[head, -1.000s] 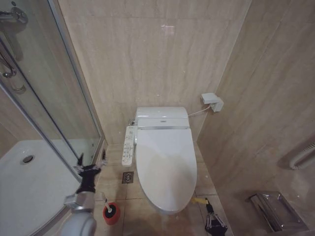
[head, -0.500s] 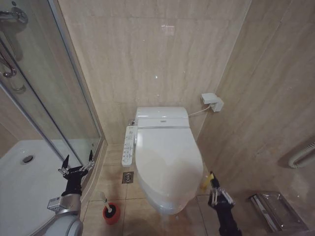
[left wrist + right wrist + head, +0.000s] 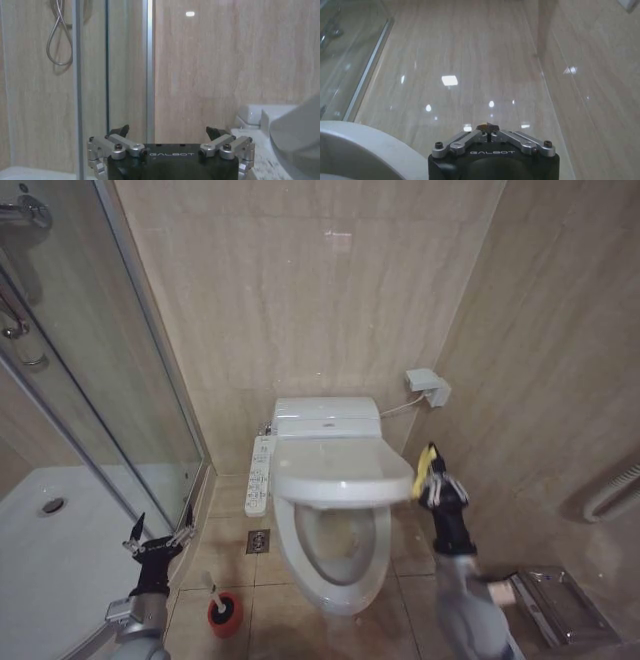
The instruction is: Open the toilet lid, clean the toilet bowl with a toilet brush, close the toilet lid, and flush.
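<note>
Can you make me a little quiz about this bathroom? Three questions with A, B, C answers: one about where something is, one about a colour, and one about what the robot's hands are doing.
1. Where is the toilet brush?
A. On the floor on the robot's left of the toilet bowl
B. Inside the bowl
C. On top of the tank

2. What colour is the strap on the toilet lid?
A. Blue
B. Yellow
C. Green

3. What is the right gripper doing?
A. Hanging open over the floor
B. Holding the brush
C. Shut on the strap, with the lid raised partway

Answers:
1. A, the brush stands in its red holder on the floor tiles beside the bowl.
2. B, the strap at the lid's edge is yellow.
3. C, its fingers are pinched together at the strap, and the seat ring shows under the lifted lid. The left gripper waits open by the shower door.
</note>
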`<state>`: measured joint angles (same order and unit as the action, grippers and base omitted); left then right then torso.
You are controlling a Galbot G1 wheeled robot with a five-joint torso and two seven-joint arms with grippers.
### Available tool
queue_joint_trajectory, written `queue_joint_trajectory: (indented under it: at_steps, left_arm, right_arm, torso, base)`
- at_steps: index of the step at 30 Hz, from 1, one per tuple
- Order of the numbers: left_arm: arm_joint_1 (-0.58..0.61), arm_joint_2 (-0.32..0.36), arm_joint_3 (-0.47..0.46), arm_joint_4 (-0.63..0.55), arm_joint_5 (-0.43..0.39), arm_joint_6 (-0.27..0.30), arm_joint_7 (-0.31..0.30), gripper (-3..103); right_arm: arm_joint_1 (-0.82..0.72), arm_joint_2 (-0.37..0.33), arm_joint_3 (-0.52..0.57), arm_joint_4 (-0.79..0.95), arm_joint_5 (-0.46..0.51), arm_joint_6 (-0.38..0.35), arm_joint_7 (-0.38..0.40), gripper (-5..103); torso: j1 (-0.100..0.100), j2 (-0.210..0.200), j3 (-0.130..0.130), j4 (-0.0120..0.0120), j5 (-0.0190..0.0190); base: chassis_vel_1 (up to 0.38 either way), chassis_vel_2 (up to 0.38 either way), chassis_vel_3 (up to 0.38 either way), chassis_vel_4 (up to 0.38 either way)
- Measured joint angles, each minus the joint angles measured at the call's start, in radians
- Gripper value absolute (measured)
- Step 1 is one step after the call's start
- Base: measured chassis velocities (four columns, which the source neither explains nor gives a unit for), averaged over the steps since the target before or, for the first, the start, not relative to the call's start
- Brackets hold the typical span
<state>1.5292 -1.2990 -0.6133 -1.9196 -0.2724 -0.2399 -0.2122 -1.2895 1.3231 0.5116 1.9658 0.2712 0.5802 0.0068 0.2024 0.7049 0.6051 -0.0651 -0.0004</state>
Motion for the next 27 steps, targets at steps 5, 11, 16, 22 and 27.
queue_joint_trajectory:
  at_steps: [5,11,16,22,27]
  left_arm:
    - [0.026,-0.005,-0.021,0.011,0.006,-0.012,0.0,100]
    - [0.037,-0.011,-0.034,0.012,0.009,-0.015,0.0,100]
    - [0.03,-0.018,-0.031,0.022,0.02,-0.015,0.0,100]
    - [0.028,-0.027,-0.022,0.037,0.031,-0.016,-0.001,100]
    - [0.031,-0.026,-0.026,0.046,0.031,-0.02,-0.001,100]
  right_arm:
    - [0.136,-0.035,-0.028,-0.037,0.054,-0.071,0.002,0]
    - [0.206,-0.092,-0.054,-0.068,0.107,-0.101,0.001,0]
    - [0.276,-0.144,-0.079,-0.122,0.182,-0.128,-0.001,0]
    - [0.367,-0.153,-0.07,-0.234,0.211,-0.161,-0.001,0]
    - [0.461,-0.151,-0.059,-0.368,0.206,-0.183,-0.003,0]
  torso:
    - [0.0,0.0,0.0,0.0002,0.0]
    - [0.0,0.0,0.0,0.0004,0.0002]
    - [0.0,0.0,0.0,0.0012,0.0002]
    - [0.001,0.0,0.0,0.0018,0.0004]
    - [0.002,-0.002,0.002,0.0035,0.003]
  base:
    - [0.0,0.0,0.0,0.0]
    - [0.0,0.0,0.0,0.0]
    - [0.0,0.0,0.0,0.0]
    - [0.0,0.0,0.0,0.0]
    - [0.0,0.0,0.0,0.0]
